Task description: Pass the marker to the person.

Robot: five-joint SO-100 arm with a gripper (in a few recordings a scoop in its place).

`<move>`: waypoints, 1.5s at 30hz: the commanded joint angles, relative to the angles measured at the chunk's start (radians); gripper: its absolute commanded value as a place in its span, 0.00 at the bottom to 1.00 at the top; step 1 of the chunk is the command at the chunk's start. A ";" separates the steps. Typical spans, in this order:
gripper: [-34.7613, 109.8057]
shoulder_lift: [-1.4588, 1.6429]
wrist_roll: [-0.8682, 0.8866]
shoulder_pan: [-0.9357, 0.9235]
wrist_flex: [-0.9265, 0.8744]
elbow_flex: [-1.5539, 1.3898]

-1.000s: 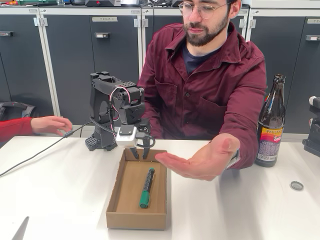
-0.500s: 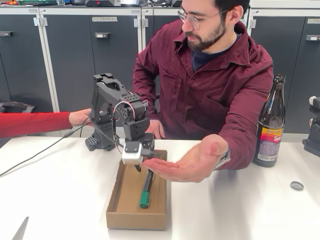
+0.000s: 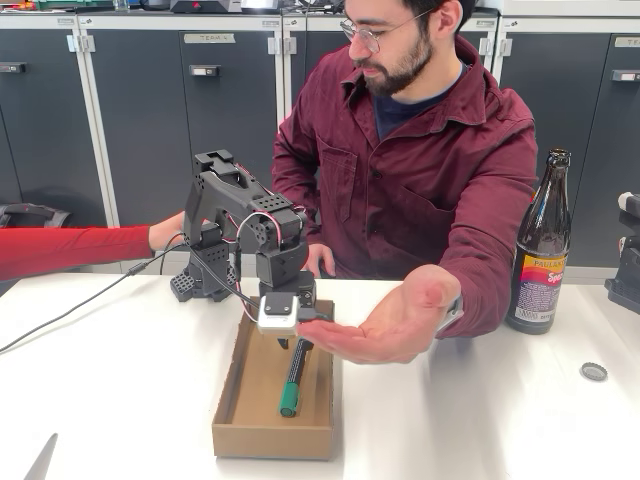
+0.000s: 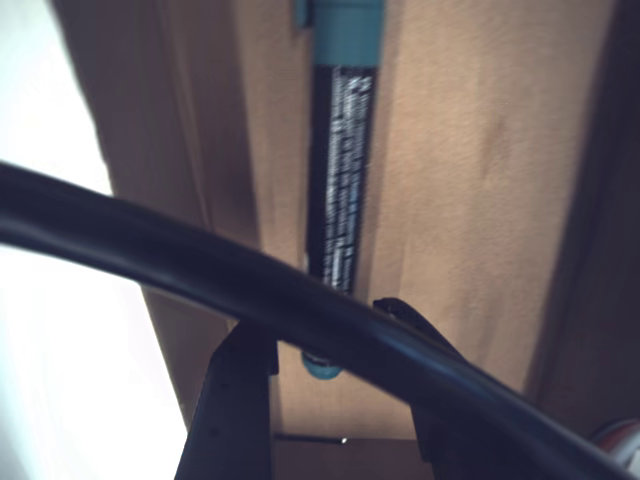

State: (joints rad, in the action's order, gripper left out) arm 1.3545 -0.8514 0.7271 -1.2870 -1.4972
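Observation:
The marker (image 3: 293, 376) lies lengthwise in a shallow cardboard box (image 3: 232, 405), green cap toward the camera. In the wrist view the marker (image 4: 340, 190) shows a dark barrel with white print, and its near end sits between my two fingers. My gripper (image 3: 291, 345) is down inside the far end of the box, open, with a finger (image 4: 238, 400) on either side of the marker's end (image 4: 322, 362) and gaps showing. The person (image 3: 420, 160) sits behind the table and holds an open palm (image 3: 385, 330) up just beside my gripper, over the box's edge.
A tall brown bottle (image 3: 543, 250) stands at the right, with a bottle cap (image 3: 594, 371) on the white table (image 3: 480, 420) in front of it. An arm in a red sleeve (image 3: 70, 250) reaches in from the left behind my base. A black cable (image 4: 300, 290) crosses the wrist view.
My arm has reached forward and down, bringing the gripper from above the box's far wall to around the marker's far end. The red-sleeved arm reached further in.

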 commanded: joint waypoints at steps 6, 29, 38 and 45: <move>0.36 -0.040 -0.041 -0.018 -0.011 0.120; 0.36 -0.017 -0.189 -0.077 0.014 0.006; 0.36 -0.015 -0.270 -0.143 0.035 -0.021; 0.36 -0.032 -0.267 -0.156 0.061 -0.035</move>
State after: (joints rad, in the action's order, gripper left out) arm 1.2962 -1.1183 0.5737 -1.2456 -1.5401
